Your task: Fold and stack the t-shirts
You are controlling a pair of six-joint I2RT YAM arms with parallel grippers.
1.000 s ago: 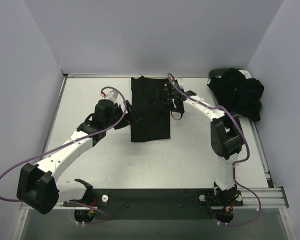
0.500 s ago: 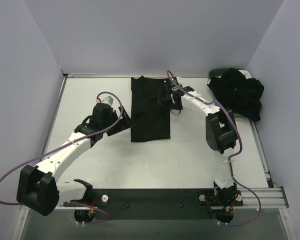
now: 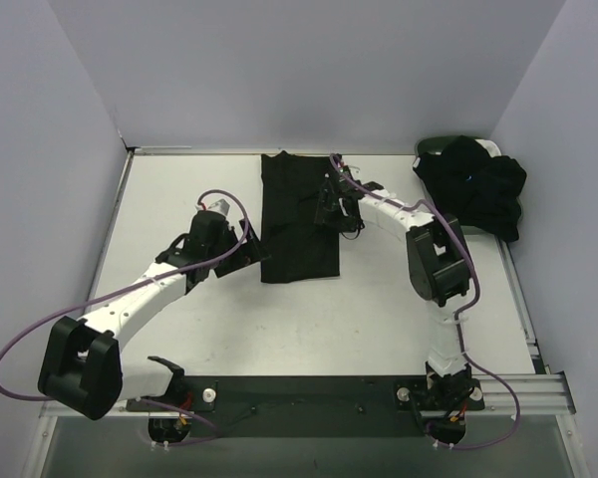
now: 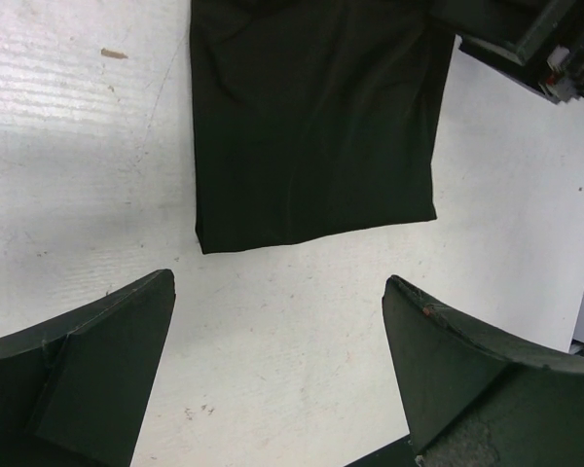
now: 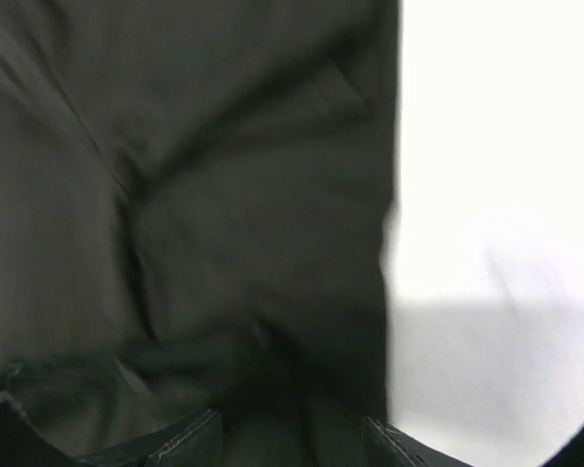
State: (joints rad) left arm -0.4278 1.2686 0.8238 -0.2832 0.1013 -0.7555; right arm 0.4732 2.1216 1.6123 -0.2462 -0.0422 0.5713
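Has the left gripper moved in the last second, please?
Yes. The left gripper has drawn back toward the near side, from the folded black t-shirt's left edge to beside its near-left corner.

White table (image 3: 329, 324) inside 3 plain pale lavender walls (image 3: 299, 70)

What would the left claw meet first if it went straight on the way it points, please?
Probably the white table, just short of the folded black shirt, though depth is unclear.
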